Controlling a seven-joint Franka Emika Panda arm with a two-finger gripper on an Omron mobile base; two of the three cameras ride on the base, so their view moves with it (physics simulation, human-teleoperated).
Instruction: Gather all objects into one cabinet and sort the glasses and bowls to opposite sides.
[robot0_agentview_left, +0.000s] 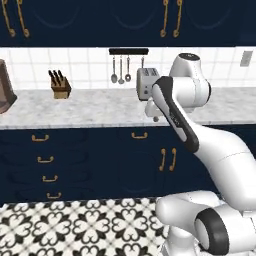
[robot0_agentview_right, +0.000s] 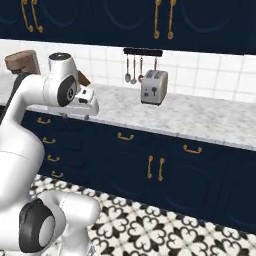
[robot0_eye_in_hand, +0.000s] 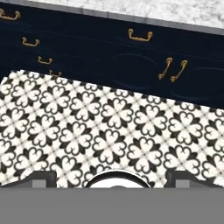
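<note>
Well out in front of the worktop (robot0_agentview_left: 75, 110) and base cabinets, the end effector (robot0_agentview_right: 75, 116) hangs over the open floor, pointed down at the patterned floor (robot0_eye_in_hand: 87, 131). Its fingers stand wide apart with nothing between them. Where the mugs and bowl lie cannot be told. Navy wall cabinets (robot0_agentview_left: 90, 20) run above the tiled wall, higher than the end effector and beyond it; which one serves the task cannot be told. Judgement: gathering has not begun, and the next move calls for turning the end effector up from the floor.
</note>
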